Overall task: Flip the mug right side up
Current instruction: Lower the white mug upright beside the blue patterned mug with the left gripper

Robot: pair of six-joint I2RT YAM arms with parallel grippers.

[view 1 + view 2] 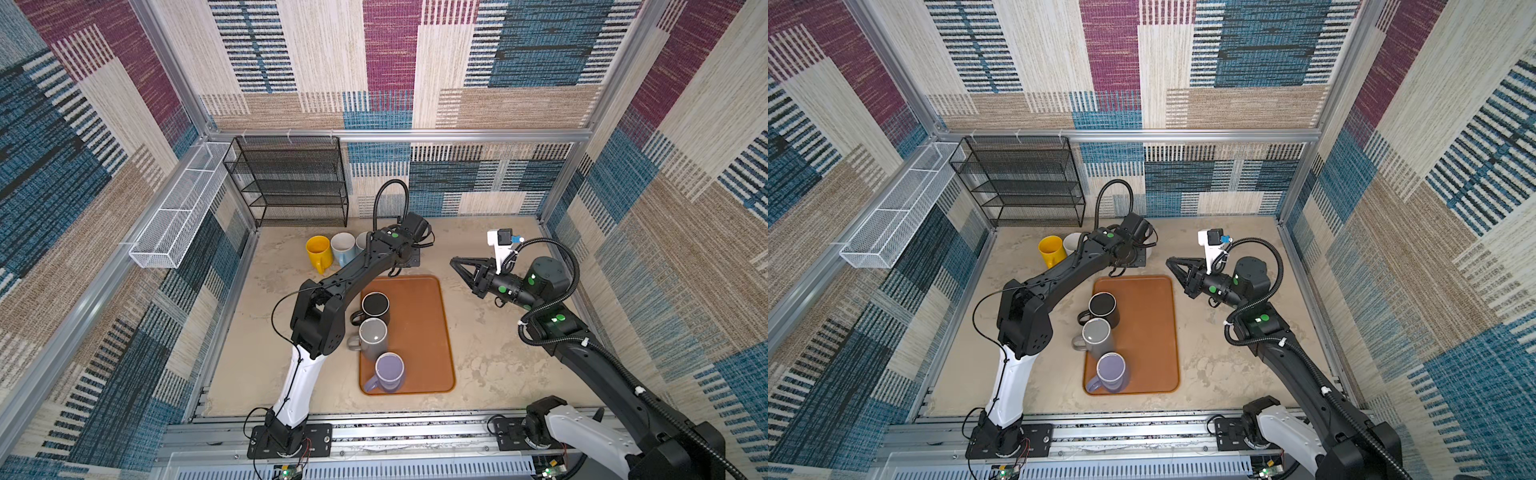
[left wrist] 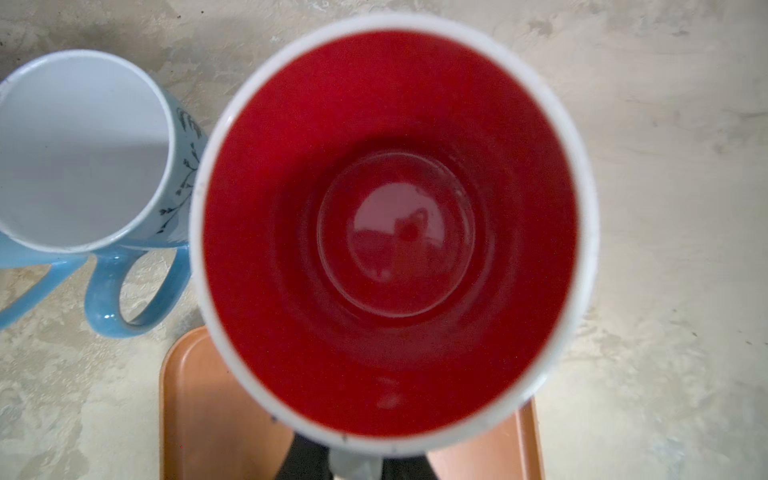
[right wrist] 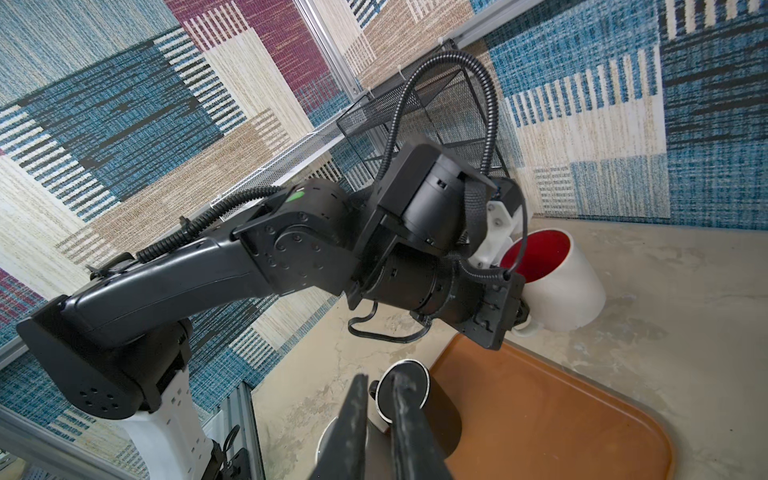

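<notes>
The mug (image 2: 390, 232) is white outside and red inside. In the left wrist view its mouth faces the camera. My left gripper (image 2: 355, 461) is shut on its handle, whose pale stub shows between the black fingers. In the right wrist view the mug (image 3: 559, 286) sits mouth up and slightly tilted, low over the table just past the tray's far end, with the left gripper (image 3: 515, 316) at its handle. I cannot tell whether its base touches the table. The left arm hides the mug in both top views. My right gripper (image 1: 454, 262) (image 3: 380, 382) hangs shut and empty, right of the tray.
An orange tray (image 1: 424, 332) holds an upright black mug (image 1: 375, 305), grey mug (image 1: 373, 332) and lavender mug (image 1: 390, 368). A yellow mug (image 1: 318, 247) and a light blue mug (image 1: 343, 245) stand behind it. A black wire rack (image 1: 291, 183) and a white wire basket (image 1: 178, 208) line the back left.
</notes>
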